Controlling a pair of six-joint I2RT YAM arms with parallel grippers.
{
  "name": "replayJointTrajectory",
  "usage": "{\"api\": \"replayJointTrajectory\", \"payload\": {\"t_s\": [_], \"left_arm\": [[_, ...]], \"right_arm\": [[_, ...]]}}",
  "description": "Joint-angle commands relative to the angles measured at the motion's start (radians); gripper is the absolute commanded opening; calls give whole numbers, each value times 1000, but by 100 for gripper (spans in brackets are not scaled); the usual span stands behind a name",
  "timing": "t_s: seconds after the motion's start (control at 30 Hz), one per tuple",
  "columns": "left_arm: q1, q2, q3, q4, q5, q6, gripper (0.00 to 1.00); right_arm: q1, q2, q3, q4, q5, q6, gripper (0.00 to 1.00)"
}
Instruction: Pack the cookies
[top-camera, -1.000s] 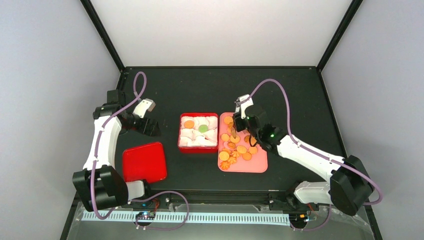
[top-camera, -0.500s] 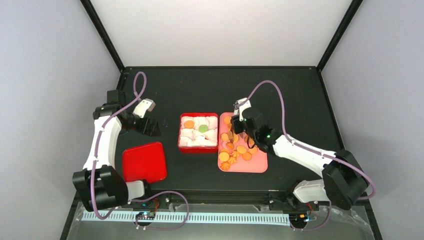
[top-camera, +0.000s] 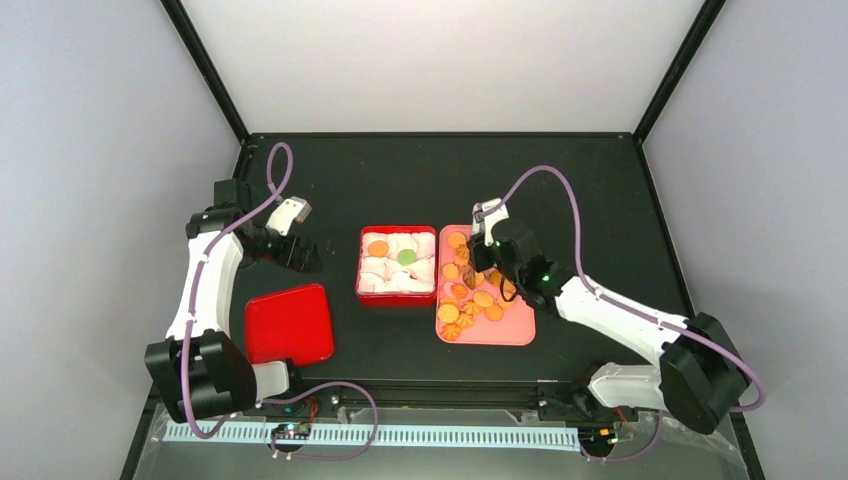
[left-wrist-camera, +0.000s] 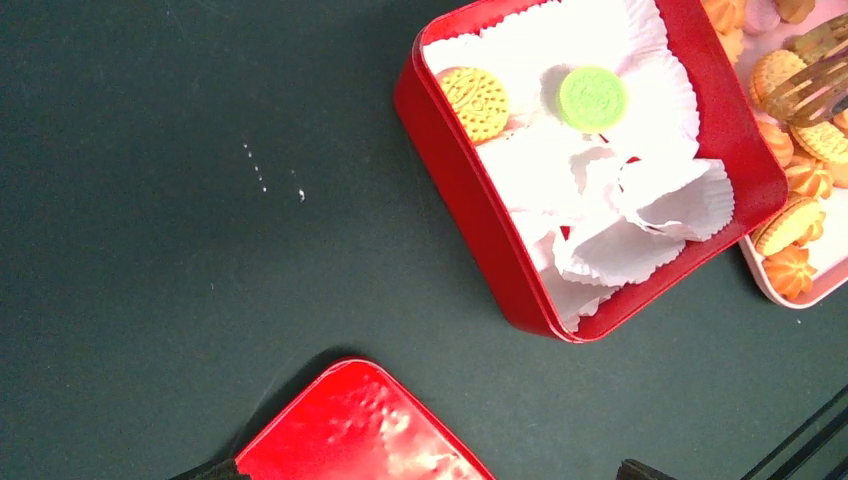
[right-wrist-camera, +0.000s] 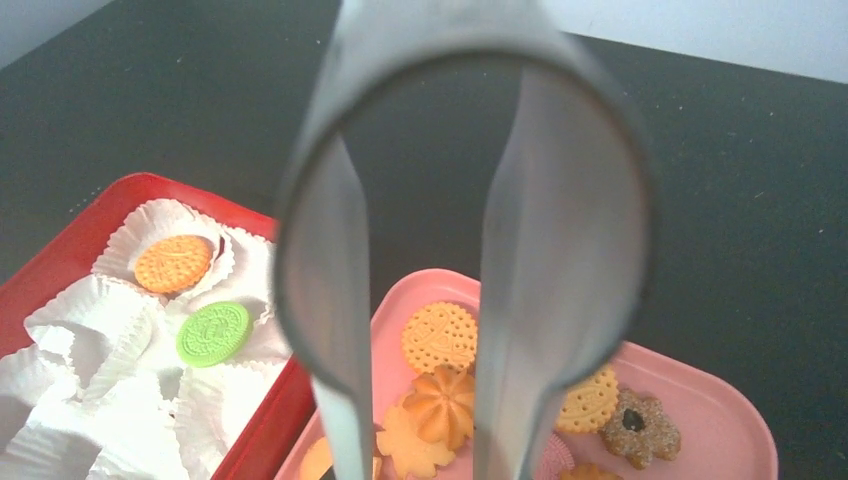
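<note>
Tongs (right-wrist-camera: 530, 250) clamped in my right gripper (top-camera: 482, 252), partly squeezed over likely light, crumbly cookies (right-wrist-camera: 438, 338) beneath; I'd pinch one gently across its rim.

Matt black table (left-wrist-camera: 130, 250); glossy red box (left-wrist-camera: 470, 215); crimped white paper cups (left-wrist-camera: 660, 190); smooth grey metal tongs (right-wrist-camera: 345, 300); matt, embossed cookies (right-wrist-camera: 440, 335)

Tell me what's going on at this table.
The right hand holds metal tongs, tips down among the cookies on the pink tray. Whether one is pinched cannot be told. Beside the tray, the red box, lined with white paper cups, holds an orange cookie and a green cookie. The left hand hangs open off to the left, beyond the red lid, holding nothing.
</note>
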Motion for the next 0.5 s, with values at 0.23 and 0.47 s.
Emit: {"api": "replayJointTrajectory", "payload": {"t_s": [0.23, 0.47], "left_arm": [[5, 13, 48, -22, 24, -3, 99], [5, 12, 47, -25, 19, -5, 99]], "right_arm": [[2, -58, 213, -45, -19, -69, 16], [49, 138, 430, -41, -74, -96, 18]]}}
